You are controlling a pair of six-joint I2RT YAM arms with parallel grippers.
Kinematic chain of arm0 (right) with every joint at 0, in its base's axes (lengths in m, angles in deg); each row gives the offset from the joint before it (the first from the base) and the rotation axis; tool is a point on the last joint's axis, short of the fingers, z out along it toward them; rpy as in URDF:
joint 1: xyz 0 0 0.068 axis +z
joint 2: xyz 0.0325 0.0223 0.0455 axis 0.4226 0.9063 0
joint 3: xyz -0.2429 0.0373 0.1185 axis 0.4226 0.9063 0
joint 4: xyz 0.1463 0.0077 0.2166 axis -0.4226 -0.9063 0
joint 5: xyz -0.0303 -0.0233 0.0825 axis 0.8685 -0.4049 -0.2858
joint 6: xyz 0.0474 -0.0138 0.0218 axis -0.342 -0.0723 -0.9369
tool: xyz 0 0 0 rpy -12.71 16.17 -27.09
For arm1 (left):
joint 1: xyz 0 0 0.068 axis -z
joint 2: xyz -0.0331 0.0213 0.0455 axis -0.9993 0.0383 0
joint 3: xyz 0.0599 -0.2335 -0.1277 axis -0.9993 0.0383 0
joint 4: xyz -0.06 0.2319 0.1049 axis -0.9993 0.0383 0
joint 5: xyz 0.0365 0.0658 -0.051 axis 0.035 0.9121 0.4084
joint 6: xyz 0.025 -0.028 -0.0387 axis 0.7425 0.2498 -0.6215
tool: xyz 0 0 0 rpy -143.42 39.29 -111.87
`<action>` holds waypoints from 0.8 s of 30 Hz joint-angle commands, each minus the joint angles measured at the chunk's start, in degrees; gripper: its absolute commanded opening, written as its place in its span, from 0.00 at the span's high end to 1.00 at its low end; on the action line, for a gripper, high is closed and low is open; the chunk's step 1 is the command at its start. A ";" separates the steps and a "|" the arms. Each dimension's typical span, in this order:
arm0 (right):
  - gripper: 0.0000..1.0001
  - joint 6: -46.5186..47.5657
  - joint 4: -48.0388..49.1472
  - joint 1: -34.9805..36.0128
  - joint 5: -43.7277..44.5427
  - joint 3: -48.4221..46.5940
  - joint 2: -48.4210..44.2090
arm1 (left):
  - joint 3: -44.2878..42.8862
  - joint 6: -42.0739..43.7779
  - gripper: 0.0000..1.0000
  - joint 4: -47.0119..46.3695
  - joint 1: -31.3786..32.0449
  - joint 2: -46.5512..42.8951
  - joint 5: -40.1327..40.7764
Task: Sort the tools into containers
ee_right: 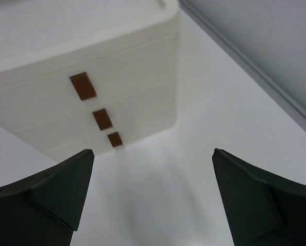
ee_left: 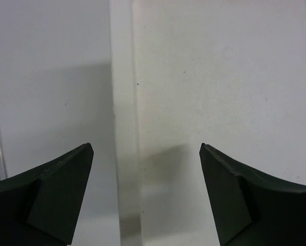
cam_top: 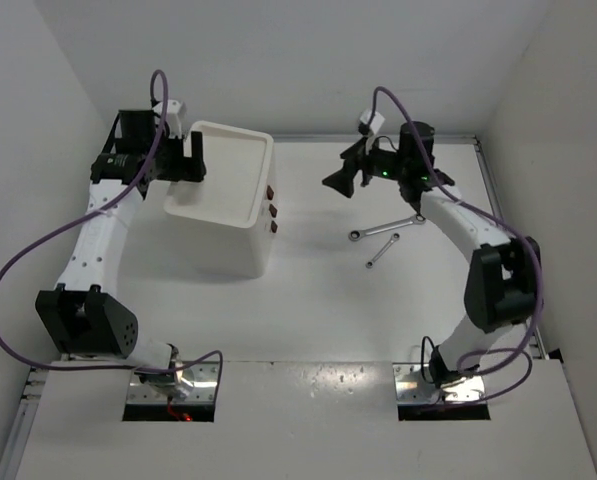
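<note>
The white box unit [cam_top: 228, 240] stands left of centre, with a shallow top tray [cam_top: 255, 190] and three drawers with red-brown handles [cam_top: 272, 210]. My left gripper [cam_top: 181, 165] hangs open and empty over the tray's left rim [ee_left: 124, 102]. My right gripper [cam_top: 344, 176] is open and empty, raised above the table and facing the drawer fronts [ee_right: 101, 119]. Two silver wrenches lie on the table under the right arm: one [cam_top: 386, 228] and a smaller one [cam_top: 382, 251]. The tray looks empty. Pliers and screwdrivers are out of view.
White enclosure walls stand at the left, back and right. A raised table lip [cam_top: 493, 190] runs along the right side. The arm bases [cam_top: 173, 385] sit at the near edge.
</note>
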State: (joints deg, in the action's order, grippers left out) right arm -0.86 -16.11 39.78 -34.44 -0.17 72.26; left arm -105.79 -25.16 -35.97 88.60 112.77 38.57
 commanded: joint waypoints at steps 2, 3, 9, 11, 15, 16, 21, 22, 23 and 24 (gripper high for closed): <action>0.00 4.17 -16.86 -3.52 11.28 0.53 -8.22 | -7.51 -2.27 0.06 -3.73 0.34 -4.64 2.98; 0.00 4.17 -22.54 -4.23 13.50 0.53 -8.84 | -8.75 -2.27 0.03 -3.73 0.34 -5.43 3.50; 0.00 8.38 -40.34 -7.66 27.47 -0.18 -11.13 | -16.14 -1.57 0.00 -4.43 0.34 -9.03 12.28; 0.00 14.87 -46.40 -9.07 27.49 -0.17 -11.65 | -16.67 -0.69 0.00 -2.17 0.34 -9.65 14.22; 0.06 30.41 -52.92 -13.19 20.83 0.88 -12.18 | -12.99 0.54 0.00 1.02 -0.18 -12.02 14.75; 0.06 33.41 -52.92 -14.60 20.29 1.49 -12.19 | -11.76 0.55 0.00 1.02 -0.18 -12.81 14.23; 0.07 63.10 -62.40 -16.46 11.78 -1.04 -8.07 | -5.16 0.02 0.00 1.02 -3.78 -16.15 3.88; 0.07 66.80 -63.55 -16.46 10.98 -2.01 -6.75 | -4.63 0.02 0.00 1.02 -3.79 -16.16 2.72; 0.07 73.19 -66.69 -15.85 10.97 -3.50 -5.09 | -3.93 -0.59 0.00 1.02 -3.79 -16.16 2.02; 0.08 75.95 -68.90 -15.14 12.36 -8.13 -0.46 | -3.92 -0.60 0.00 1.02 -3.79 -15.46 1.31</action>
State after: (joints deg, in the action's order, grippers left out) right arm 54.22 -77.02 23.41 -18.16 -0.91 65.40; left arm -110.05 -25.14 -34.84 85.41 97.58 44.91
